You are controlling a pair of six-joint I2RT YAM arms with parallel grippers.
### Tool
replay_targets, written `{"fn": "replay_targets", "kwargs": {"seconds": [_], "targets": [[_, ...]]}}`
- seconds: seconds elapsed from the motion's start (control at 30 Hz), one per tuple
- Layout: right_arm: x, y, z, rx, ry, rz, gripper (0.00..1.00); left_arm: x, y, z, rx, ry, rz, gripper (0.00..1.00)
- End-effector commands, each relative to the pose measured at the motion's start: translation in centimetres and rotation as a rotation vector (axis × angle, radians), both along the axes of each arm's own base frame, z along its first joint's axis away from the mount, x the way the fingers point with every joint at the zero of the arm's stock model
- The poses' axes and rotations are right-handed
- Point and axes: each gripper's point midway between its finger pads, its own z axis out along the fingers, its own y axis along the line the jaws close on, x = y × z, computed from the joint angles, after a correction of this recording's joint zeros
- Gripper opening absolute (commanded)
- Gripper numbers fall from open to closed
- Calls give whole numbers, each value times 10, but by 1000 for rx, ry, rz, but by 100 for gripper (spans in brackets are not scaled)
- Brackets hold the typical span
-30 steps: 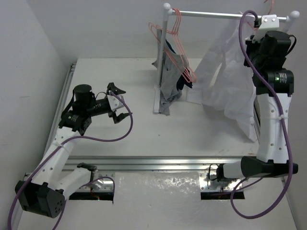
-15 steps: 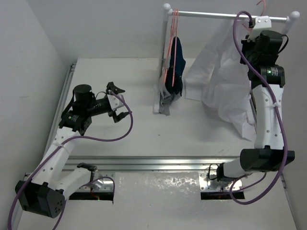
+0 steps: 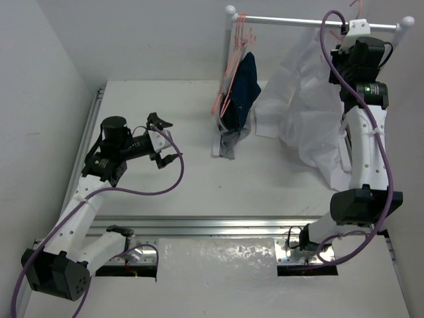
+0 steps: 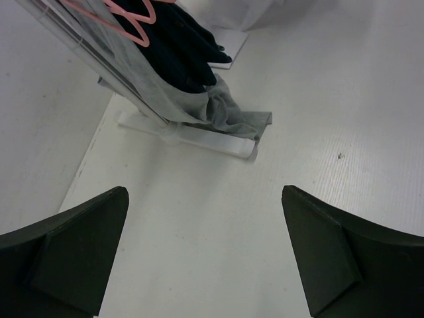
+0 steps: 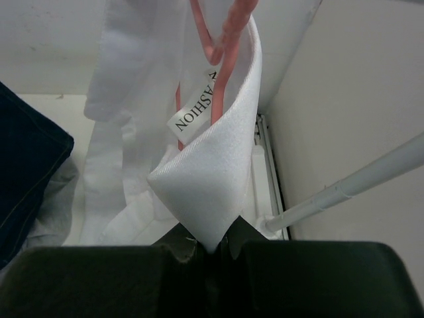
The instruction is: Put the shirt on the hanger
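Observation:
The white shirt [image 3: 308, 106] hangs at the right end of the clothes rail, draping down to the table. My right gripper [image 3: 350, 33] is raised to the rail and shut on the shirt's collar [image 5: 215, 172]. The salmon-pink hanger [image 5: 222, 46] runs up inside the collar, beside a label; its hook [image 3: 356, 6] shows above the rail. My left gripper [image 3: 165, 140] is open and empty, well above the table at the left, apart from the shirt. In the left wrist view its fingers [image 4: 73, 245] frame bare table.
A white rack with a horizontal rail [image 3: 291, 21] stands at the back; its left post's foot [image 4: 199, 139] rests on the table. A bunch of pink hangers [image 3: 233, 59] with navy and grey garments [image 3: 240, 99] hangs at the rail's left end. Walls close in left and right.
My right gripper has come down and moved back toward the rail with the shirt collar. The shirt and the bunch of garments have swung. The left arm has not moved.

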Motion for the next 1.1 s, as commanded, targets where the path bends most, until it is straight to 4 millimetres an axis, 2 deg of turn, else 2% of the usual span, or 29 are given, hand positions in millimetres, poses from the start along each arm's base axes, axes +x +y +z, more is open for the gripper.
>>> {"fn": "replay_targets", "kwargs": {"seconds": [0.0,0.03,0.07,0.13,0.2,0.33,0.47,0.57,0.67,0.7,0.73,0.77,0.8,0.83,0.87,0.9,0.93,0.97,1.03,1.07], "targets": [[-3,4,33,25,-110,10,0,2,-3,4,2,-33,-16,100],[-2,3,14,50,-79,-7,0,2,-4,3,2,-31,-17,99],[-6,-1,14,47,-87,-29,0,2,-4,3,0,-29,-23,100],[-6,-3,-3,35,-57,-33,0,1,-6,2,-2,-23,-32,100],[-2,-5,-10,32,-43,-48,0,2,-6,1,-3,-18,-33,100],[7,-10,-10,2,-18,-52,0,2,-6,-3,-3,-11,-34,99],[8,-16,-11,9,-10,-92,0,5,-6,-11,6,11,-31,100],[6,-17,-16,6,8,-99,0,7,-5,-9,9,5,-24,100],[3,-17,-33,10,45,-100,0,6,-5,-7,4,5,-24,100],[1,-15,-46,30,66,-105,1,5,-6,-6,1,5,-26,100],[-3,-12,-38,43,27,-101,7,4,-6,-6,-3,8,-31,100],[-6,-11,-50,51,38,-102,31,3,-7,-6,-5,11,-34,99],[-8,-10,-50,59,23,-100,44,3,-7,-6,-8,12,-36,100],[-14,-9,-36,59,-24,-102,52,3,-7,-6,-10,15,-36,100],[-17,-9,-35,61,-33,-105,66,2,-7,-5,-11,16,-36,100],[-22,-9,-40,72,-31,-109,74,2,-8,-3,-12,16,-36,100],[-28,-6,-31,79,-56,-101,80,2,-8,-2,-13,17,-37,100],[-32,-3,-37,99,-48,-98,88,2,-8,0,-14,14,-38,100],[-40,3,-35,125,-60,-81,98,0,-8,2,-18,17,-41,100],[-51,4,-31,134,-79,-84,99,-1,-8,3,-21,22,-40,100]]}}
